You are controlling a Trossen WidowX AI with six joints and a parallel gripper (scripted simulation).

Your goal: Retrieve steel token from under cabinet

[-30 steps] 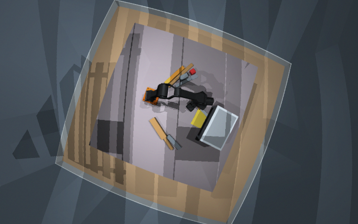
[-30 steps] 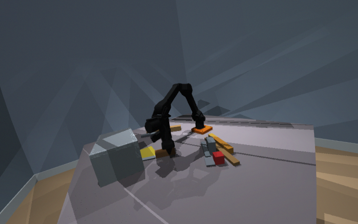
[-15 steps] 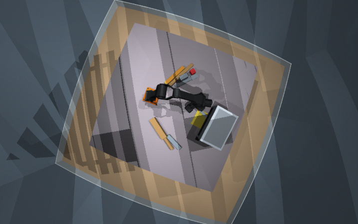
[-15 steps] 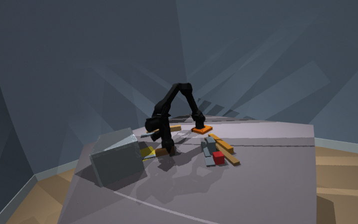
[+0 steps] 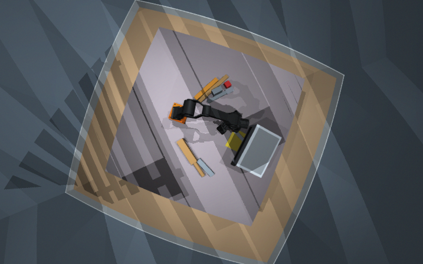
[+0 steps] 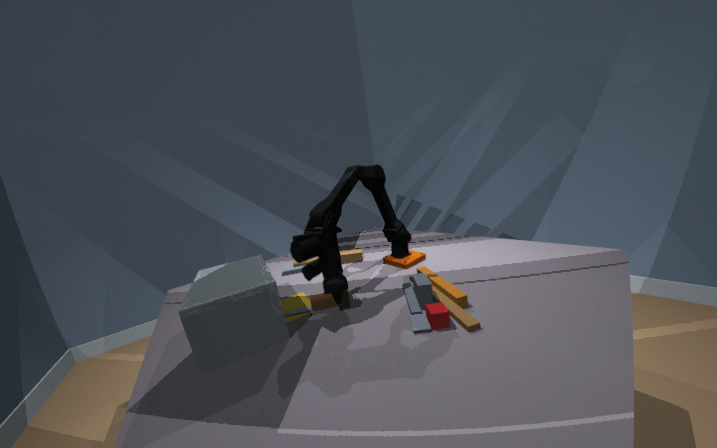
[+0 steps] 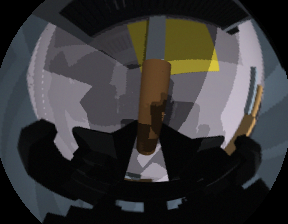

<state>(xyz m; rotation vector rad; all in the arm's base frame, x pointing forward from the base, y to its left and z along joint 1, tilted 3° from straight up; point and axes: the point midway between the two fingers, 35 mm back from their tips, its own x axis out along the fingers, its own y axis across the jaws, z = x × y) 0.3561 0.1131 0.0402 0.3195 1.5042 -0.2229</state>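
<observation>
My gripper [image 5: 223,128] [image 6: 338,297] [image 7: 148,123] is low over the table and shut on a tool with a brown wooden handle [image 6: 323,302] [image 7: 153,96]. The tool's flat grey blade [image 7: 156,36] lies across the yellow marked area [image 5: 233,141] [image 6: 295,304] [image 7: 191,46], and its tip reaches the dark slotted base of the grey cabinet [image 5: 259,151] [image 6: 232,308]. The steel token shows in no view.
A second wooden-handled tool [image 5: 190,154] [image 6: 344,256] with a grey blade lies apart from the cabinet. Orange and tan sticks [image 5: 206,88] [image 6: 449,291], grey blocks [image 5: 219,91] [image 6: 421,286] and a red cube [image 5: 227,84] [image 6: 437,314] are piled near the arm's orange base [image 5: 175,113] [image 6: 403,259].
</observation>
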